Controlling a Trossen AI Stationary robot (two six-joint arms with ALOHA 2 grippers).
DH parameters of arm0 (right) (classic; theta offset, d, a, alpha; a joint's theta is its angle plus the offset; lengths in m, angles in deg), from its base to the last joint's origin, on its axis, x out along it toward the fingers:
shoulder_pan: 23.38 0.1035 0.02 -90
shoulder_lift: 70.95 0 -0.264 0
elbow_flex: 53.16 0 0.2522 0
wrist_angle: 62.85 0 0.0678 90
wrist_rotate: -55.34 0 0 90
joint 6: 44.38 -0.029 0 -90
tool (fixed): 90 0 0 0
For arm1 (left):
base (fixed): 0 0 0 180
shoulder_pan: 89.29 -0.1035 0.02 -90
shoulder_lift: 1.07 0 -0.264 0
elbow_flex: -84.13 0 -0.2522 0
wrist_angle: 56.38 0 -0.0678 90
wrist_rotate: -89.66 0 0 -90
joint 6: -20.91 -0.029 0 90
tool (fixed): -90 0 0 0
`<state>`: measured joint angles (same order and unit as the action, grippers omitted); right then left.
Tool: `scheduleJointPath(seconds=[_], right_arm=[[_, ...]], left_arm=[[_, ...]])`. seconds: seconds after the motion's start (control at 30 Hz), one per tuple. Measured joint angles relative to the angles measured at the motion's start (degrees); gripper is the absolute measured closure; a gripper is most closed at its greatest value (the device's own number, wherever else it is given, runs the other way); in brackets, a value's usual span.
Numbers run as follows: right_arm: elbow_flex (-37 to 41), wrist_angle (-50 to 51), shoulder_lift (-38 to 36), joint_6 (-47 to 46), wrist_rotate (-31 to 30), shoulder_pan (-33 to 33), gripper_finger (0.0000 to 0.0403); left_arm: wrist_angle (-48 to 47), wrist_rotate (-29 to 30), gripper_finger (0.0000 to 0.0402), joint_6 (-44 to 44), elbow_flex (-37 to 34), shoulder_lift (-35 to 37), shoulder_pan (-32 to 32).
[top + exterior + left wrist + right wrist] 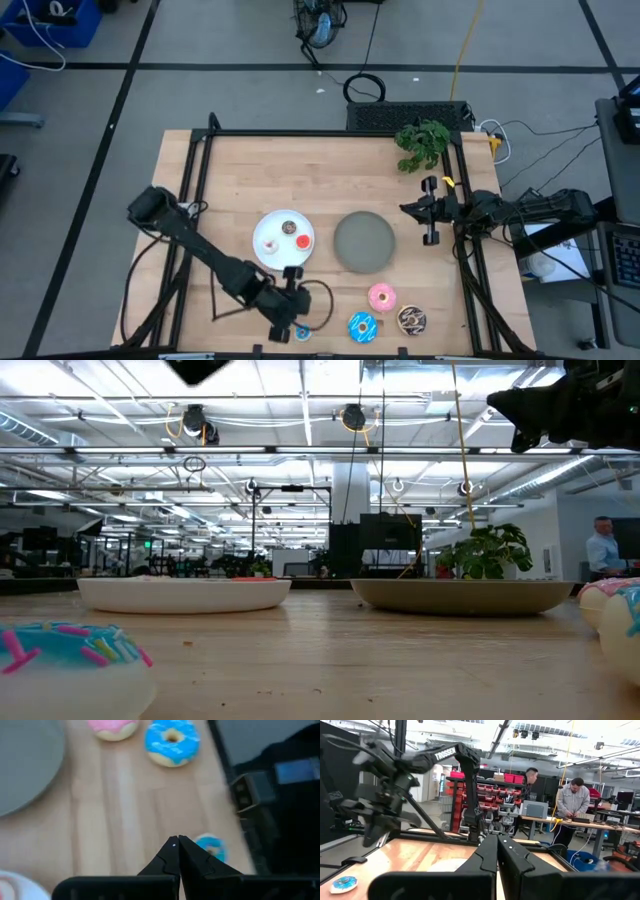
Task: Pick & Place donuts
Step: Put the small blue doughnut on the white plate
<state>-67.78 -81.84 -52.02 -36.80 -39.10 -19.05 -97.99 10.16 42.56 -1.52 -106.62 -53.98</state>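
A small blue donut (301, 331) lies flat on the table near its front edge. My left gripper (177, 842) hovers shut just beside it with nothing between its fingers, and one finger hides part of the donut (212, 847). The pink donut (381, 297), the blue sprinkled donut (361, 326) and the chocolate sprinkled donut (411, 320) lie on the table at the front right. A small red donut (303, 241) and two other small donuts rest on the white plate (265, 255). My right gripper (432, 210) waits shut at the table's right edge.
A bare grey plate (363, 241) sits right of the white plate. A green plant (422, 143) stands at the far right corner. A black frame (300, 133) runs around the table. People stand at benches beyond the table in the right wrist view.
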Motion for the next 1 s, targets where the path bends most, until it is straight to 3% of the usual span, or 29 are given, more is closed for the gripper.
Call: scheduleJointPath(seconds=[0.23, 0.53, 0.83, 1.0], right_arm=[[0.0, 0.01, 0.0, -0.89, 0.0, 0.0, 0.0403], [0.02, 0.52, -0.01, -2.4, 0.02, 0.0, 0.0403], [0.0, 0.6, -0.01, -2.38, 0.02, 0.0, 0.0403], [0.02, 1.23, 0.01, -2.38, 0.0, 0.0, 0.0403]], left_arm=[[-12.14, -2.09, 0.0398, -1.79, 11.51, -6.72, 1.7], [-10.7, -2.26, 0.0361, 1.0, 11.89, -11.9, 1.87], [-7.6, -6.35, 0.0273, 4.28, 11.89, -14.92, 1.95], [-6.31, -5.5, 0.0241, 4.18, 11.89, -15.28, 2.72]])
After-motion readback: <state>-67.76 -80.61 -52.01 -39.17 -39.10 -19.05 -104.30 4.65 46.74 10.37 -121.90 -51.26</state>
